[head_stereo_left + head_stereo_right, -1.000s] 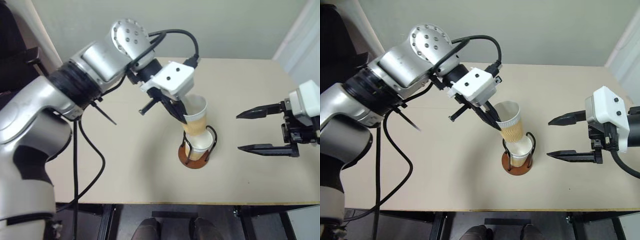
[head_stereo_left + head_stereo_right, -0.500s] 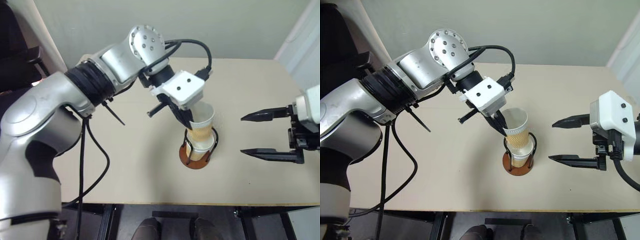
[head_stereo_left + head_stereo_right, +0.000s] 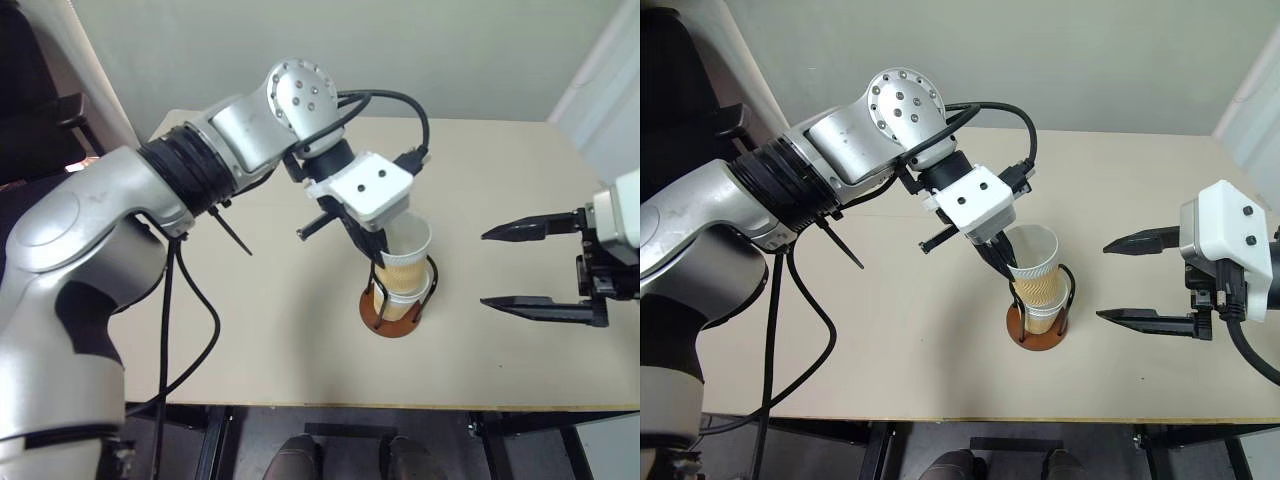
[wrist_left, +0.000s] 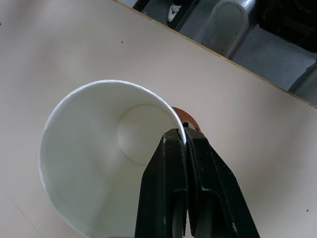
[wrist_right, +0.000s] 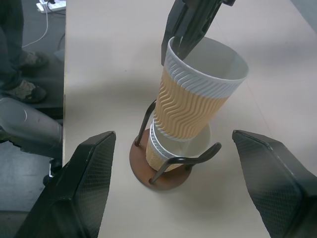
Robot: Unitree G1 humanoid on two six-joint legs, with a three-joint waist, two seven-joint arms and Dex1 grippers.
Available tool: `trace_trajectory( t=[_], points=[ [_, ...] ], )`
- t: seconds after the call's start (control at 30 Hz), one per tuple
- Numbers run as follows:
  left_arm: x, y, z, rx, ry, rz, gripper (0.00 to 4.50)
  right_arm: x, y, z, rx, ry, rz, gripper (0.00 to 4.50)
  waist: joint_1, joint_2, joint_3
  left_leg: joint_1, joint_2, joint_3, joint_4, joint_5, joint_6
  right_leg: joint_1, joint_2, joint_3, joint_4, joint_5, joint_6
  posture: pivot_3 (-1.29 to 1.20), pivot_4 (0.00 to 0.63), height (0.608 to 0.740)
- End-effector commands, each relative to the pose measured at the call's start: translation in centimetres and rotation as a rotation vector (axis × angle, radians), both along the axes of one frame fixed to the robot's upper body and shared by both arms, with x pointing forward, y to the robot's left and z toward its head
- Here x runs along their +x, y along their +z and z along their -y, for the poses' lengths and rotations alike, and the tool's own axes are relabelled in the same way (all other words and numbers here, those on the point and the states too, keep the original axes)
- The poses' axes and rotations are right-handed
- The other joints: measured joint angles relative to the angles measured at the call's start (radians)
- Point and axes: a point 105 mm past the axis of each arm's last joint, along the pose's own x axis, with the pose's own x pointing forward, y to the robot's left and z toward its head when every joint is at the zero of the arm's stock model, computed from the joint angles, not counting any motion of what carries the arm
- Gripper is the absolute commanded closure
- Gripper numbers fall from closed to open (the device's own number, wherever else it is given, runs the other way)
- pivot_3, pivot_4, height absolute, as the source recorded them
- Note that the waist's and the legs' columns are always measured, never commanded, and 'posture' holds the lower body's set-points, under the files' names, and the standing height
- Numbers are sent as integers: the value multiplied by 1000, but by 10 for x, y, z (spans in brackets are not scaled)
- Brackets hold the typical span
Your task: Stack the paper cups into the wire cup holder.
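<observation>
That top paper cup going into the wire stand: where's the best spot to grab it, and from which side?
Probably the rim, from above. The top cup leans, its base already inside the cup below, and the wire cup holder loops flank its lower sides. Only the thin open lip stays free, which the left gripper pinches, one finger inside, one outside.

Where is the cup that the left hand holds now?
Mid-table, the held cup sits tilted, partly inside another cup in the wire holder, pinched at its rim.

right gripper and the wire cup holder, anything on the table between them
Nothing: in the left eye view, bare table separates the right gripper from the wire cup holder.
</observation>
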Motion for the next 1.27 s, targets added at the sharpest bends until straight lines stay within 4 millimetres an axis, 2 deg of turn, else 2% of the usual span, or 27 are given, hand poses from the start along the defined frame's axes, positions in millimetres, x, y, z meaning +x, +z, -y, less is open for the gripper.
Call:
trace_trajectory(
  t=[0.03,0.47,0.6,0.77,0.83,0.9,0.97,1.03,1.17,1.27],
  points=[
    [-1,5,0,6,-35,27,4466,-3,6,-1,-3,1,38,575,0,0,0,0,0,0,0,0,0,0,0,0,0,0,0,0,150,740],
    [5,-8,0,28,-35,34,4466,-5,6,-5,-3,5,22,575,1,0,0,0,0,0,0,0,1,1,0,0,0,0,1,0,150,740],
    [6,-6,1,22,-22,28,3252,-4,6,-4,-4,-2,18,575,2,0,0,0,0,0,0,0,1,1,-1,1,0,0,2,0,150,740],
    [8,2,8,-31,-1,10,1512,-3,6,-4,-4,-7,17,575,2,0,0,0,0,0,1,0,1,1,-1,0,0,0,2,0,150,740],
    [9,8,12,-75,16,-12,817,-2,5,-5,-4,-6,19,575,3,0,0,0,0,1,1,-1,1,1,-1,0,0,0,2,0,150,740],
    [10,22,17,-177,60,-80,151,0,4,-6,-2,-7,19,575,3,0,0,0,0,1,0,-1,1,1,-1,1,0,0,2,0,150,740],
    [17,39,11,-295,158,-179,47,9,0,1,-5,-63,-2,575,3,0,0,0,0,1,0,-1,1,1,-1,1,0,0,3,0,150,740],
    [24,45,-1,-356,234,-239,47,17,-4,7,-4,-114,-25,575,3,0,0,1,0,2,0,-1,1,1,0,1,0,0,3,0,150,740],
    [41,39,-36,-454,417,-305,47,23,-18,12,-5,-175,-75,575,-2,3,-2,3,0,2,0,-1,0,1,0,2,1,-1,4,0,150,740],
    [52,27,-75,-590,635,-404,47,32,-18,23,22,-263,-92,575,-5,5,-2,4,0,3,0,0,0,0,2,3,2,-1,4,0,150,740]
  ],
)
